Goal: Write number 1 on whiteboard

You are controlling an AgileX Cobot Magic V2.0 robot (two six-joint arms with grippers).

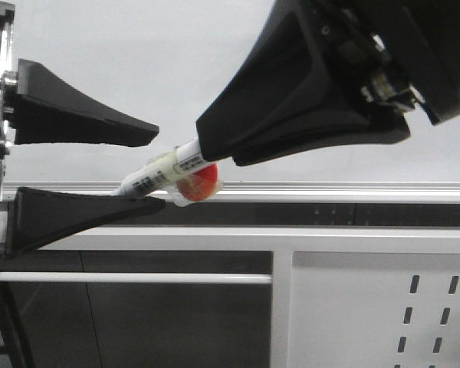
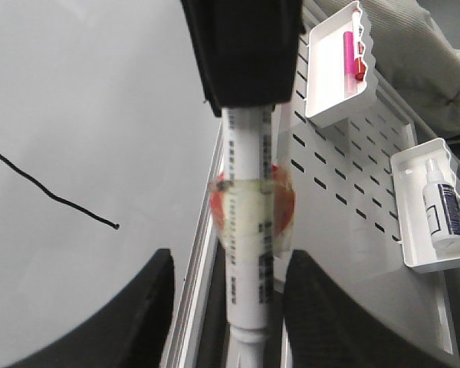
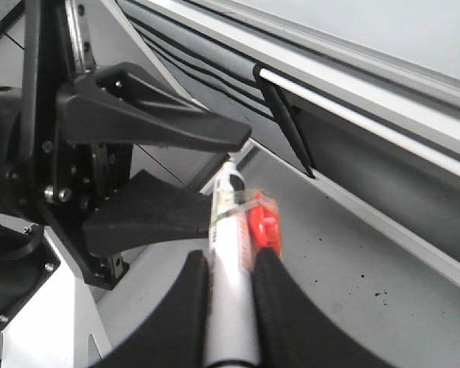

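Observation:
My right gripper [image 1: 215, 149] comes in from the upper right and is shut on a white marker pen [image 1: 161, 172] with a red round tag taped to it [image 1: 199, 184]. The pen slants down to the left, in front of the whiteboard's [image 1: 138, 46] silver lower rim. My left gripper [image 1: 159, 169] is open, with one finger above and one below the pen's free end. In the left wrist view the pen [image 2: 249, 253] lies between the spread fingers [image 2: 149, 307]. The number 1 [image 2: 54, 195], a thin wavy black stroke, shows on the whiteboard [image 2: 77, 92]. In the right wrist view the fingers [image 3: 192, 307] clamp the pen [image 3: 230, 291].
A white metal panel with slot holes [image 1: 368, 307] hangs below the board. On it [image 2: 345, 176] are a white tray holding a pink pen [image 2: 339, 65] and a tray with a small bottle [image 2: 442, 211]. A white rail [image 1: 138, 277] runs below the left arm.

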